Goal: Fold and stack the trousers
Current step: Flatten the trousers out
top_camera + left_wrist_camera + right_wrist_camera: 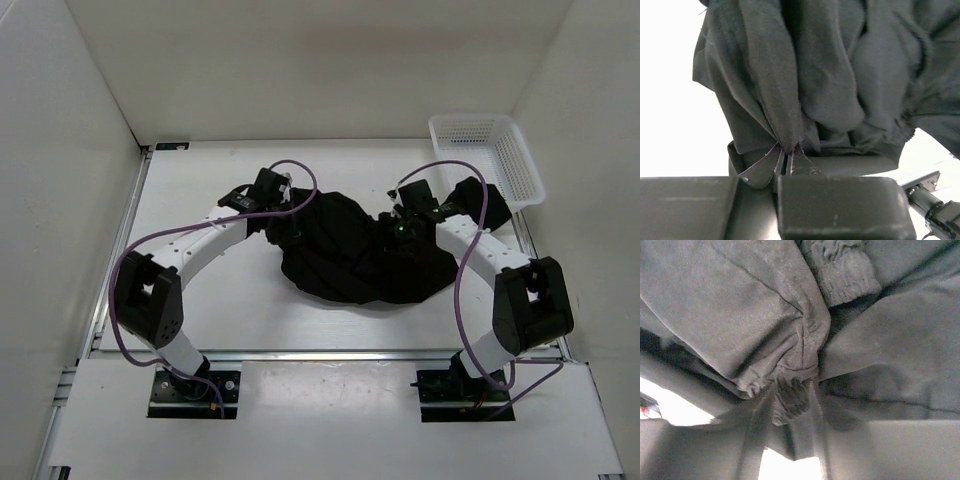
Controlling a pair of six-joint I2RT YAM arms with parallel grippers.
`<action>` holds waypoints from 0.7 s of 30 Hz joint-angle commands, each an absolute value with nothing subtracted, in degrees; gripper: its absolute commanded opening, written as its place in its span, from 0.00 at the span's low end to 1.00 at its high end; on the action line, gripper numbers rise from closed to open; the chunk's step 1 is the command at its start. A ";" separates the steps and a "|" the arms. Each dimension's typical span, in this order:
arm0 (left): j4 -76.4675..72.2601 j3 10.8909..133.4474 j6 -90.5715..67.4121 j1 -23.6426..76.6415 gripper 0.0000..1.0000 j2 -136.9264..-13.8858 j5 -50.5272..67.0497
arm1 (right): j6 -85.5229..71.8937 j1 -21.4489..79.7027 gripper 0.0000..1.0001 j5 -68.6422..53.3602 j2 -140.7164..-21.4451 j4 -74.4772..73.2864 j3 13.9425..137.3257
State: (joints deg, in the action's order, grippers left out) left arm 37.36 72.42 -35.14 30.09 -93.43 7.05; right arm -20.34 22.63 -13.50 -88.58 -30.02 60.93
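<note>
Left hand (788, 152) pinched a thin ridge of the trousers (345, 255); right hand (790, 390) was opening around a bunched fold (several layers, it seemed). These trousers lay heaped on the desk (330, 170) between both hands, short of the basket (490, 150). Pulling apart could slip the left's slight pinch free, or drag hidden layers along, leaving the cloth twisted rather than flat.
</note>
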 commanded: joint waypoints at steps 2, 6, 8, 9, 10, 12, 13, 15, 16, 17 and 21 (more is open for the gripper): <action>37.62 74.97 -33.05 30.32 0.10 -89.82 9.14 | -20.74 23.20 0.73 -12.57 -86.49 -30.32 63.54; 38.23 74.97 -33.05 30.32 0.10 -89.30 9.14 | -21.26 26.18 0.85 -13.10 -86.48 -30.85 64.07; 38.75 74.97 -33.05 30.32 0.10 -89.30 9.14 | -21.27 27.59 0.84 -12.40 -88.59 -30.85 64.07; 38.76 74.97 -33.05 30.32 0.10 -89.30 9.14 | -21.27 28.82 0.77 -11.78 -89.29 -30.33 64.68; 38.76 75.49 -33.05 30.32 0.10 -89.30 9.14 | -21.79 28.83 0.71 -10.91 -90.69 -30.32 64.69; 39.29 75.50 -32.52 30.32 0.10 -89.30 9.14 | -21.80 29.53 0.30 -8.28 -91.84 -30.32 65.21; 39.90 76.28 -32.52 30.32 0.10 -88.77 8.62 | -21.80 29.53 0.16 -6.96 -91.85 -30.32 66.17; 40.69 77.86 -30.59 29.71 0.10 -88.24 7.92 | -21.80 28.75 0.00 -4.67 -91.85 -32.77 69.16; 42.78 79.00 -29.80 29.71 0.10 -88.24 7.91 | -20.84 28.13 0.00 -3.96 -91.85 -33.74 70.74; 44.63 82.93 -28.05 27.97 0.10 -88.24 5.65 | -20.31 26.21 0.00 -2.74 -91.85 -34.79 75.10; 56.58 101.91 -22.42 20.06 0.10 -91.84 0.97 | -18.46 19.35 0.00 -3.15 -93.68 -39.37 92.42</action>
State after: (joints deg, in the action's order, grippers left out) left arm 50.52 88.44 -28.03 26.57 -93.38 6.02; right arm -20.38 24.47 -5.65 -94.06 -38.81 79.20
